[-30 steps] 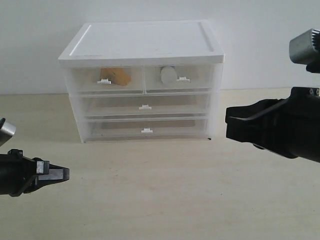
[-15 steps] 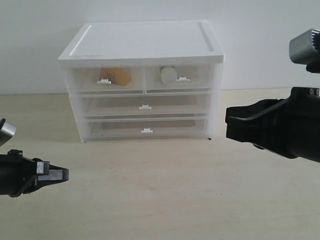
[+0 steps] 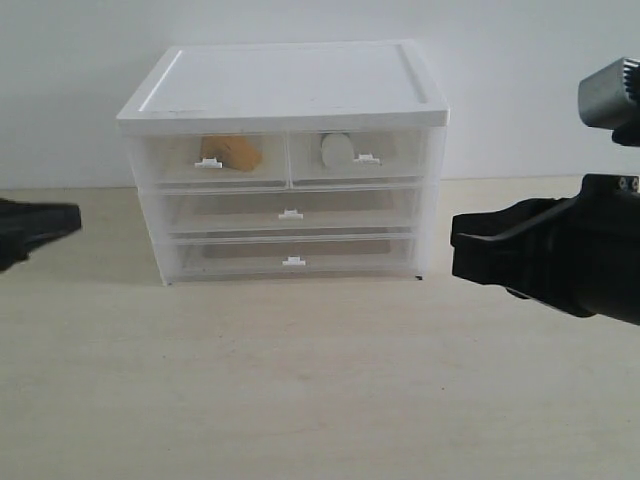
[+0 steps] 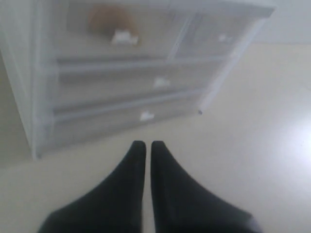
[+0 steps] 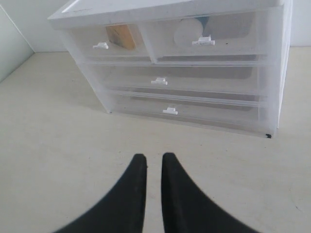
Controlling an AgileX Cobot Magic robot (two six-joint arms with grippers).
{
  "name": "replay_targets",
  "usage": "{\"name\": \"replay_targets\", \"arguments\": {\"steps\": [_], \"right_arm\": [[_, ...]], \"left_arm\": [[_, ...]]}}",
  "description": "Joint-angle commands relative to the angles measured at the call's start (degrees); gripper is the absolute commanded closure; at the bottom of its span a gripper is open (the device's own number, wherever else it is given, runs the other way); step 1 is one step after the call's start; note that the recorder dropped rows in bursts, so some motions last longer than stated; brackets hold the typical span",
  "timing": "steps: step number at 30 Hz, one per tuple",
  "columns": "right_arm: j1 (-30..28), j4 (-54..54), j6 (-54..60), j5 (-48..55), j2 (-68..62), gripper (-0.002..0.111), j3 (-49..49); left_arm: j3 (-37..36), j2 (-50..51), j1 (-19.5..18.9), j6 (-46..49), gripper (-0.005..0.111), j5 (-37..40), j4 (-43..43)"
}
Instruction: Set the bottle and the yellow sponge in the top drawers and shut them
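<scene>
The white cabinet stands at the back with both top drawers pushed in. The yellow sponge shows through the left top drawer, and the bottle lies inside the right top drawer. My left gripper is at the far left, apart from the cabinet, shut and holding nothing. My right gripper hovers to the right of the cabinet, also shut and holding nothing. The left wrist view shows the left gripper before the blurred sponge. The right wrist view shows the right gripper, sponge and bottle.
Two full-width drawers below the top row are pushed in too. The pale wooden tabletop stretches in front of the cabinet, and a white wall stands behind it.
My left gripper has risen and pulled back to the left, from low near the table's front to about mid-height of the cabinet. The right arm and drawers have not moved.
</scene>
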State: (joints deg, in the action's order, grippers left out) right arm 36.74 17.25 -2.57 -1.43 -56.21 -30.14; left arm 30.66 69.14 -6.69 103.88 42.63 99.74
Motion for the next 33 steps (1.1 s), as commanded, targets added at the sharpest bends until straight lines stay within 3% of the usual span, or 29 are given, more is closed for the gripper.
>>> {"name": "replay_targets", "arguments": {"steps": [1, 23, 33], "right_arm": [[-0.2, -0.1, 0.1, -0.2, 0.4, 0.1, 0.1], [-0.2, -0.1, 0.1, -0.2, 0.4, 0.1, 0.1], [-0.2, -0.1, 0.1, -0.2, 0.4, 0.1, 0.1]], "left_arm": [[-1.6, -14.2, 0.1, 1.5, 0.103, 0.1, 0.2], [-22.9, -58.8, 0.1, 2.9, 0.103, -28.3, 0.2], [-30.7, -69.1, 0.1, 2.9, 0.103, -31.8, 0.2]]}}
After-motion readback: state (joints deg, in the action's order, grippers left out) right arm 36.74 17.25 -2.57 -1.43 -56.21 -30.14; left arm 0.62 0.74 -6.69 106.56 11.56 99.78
